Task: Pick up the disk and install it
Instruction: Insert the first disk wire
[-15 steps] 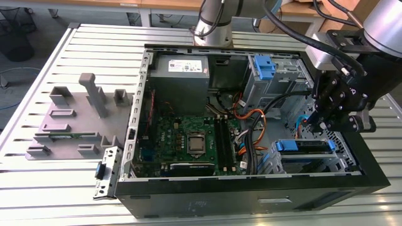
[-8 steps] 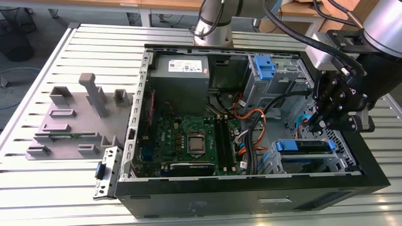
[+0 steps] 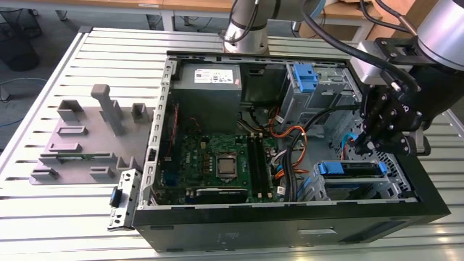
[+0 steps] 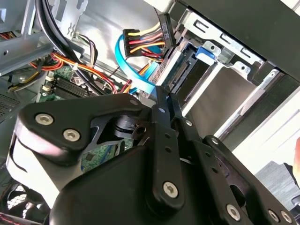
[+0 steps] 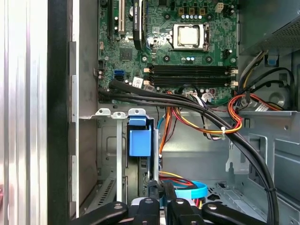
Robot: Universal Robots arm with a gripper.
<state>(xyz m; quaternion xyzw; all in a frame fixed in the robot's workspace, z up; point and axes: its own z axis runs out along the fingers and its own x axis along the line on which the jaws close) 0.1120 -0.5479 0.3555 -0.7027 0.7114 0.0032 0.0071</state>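
Blue-framed disk (image 3: 350, 168) sits mostly hidden inside the drive bay (image 3: 377, 190).

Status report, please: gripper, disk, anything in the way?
Gripper shut, most likely on something. Disk already slotted in, right by gripper. Blue cable close beside.

This looks like a robotics lab or test workshop set in an office-like room. A slatted aluminium table (image 3: 108, 49) serves as the workbench; on it lies an open desktop computer case (image 3: 290, 231), its motherboard (image 3: 225, 163) and wiring laid bare. A robot arm (image 3: 246, 24) rises from the table behind the case, and its black gripper (image 3: 360, 145) hangs over it. A grey slotted parts fixture (image 3: 80, 136) sits beside the case on the exterior view's left; wooden desks (image 3: 188, 4) stand beyond the table, on a grey floor (image 3: 51, 32).
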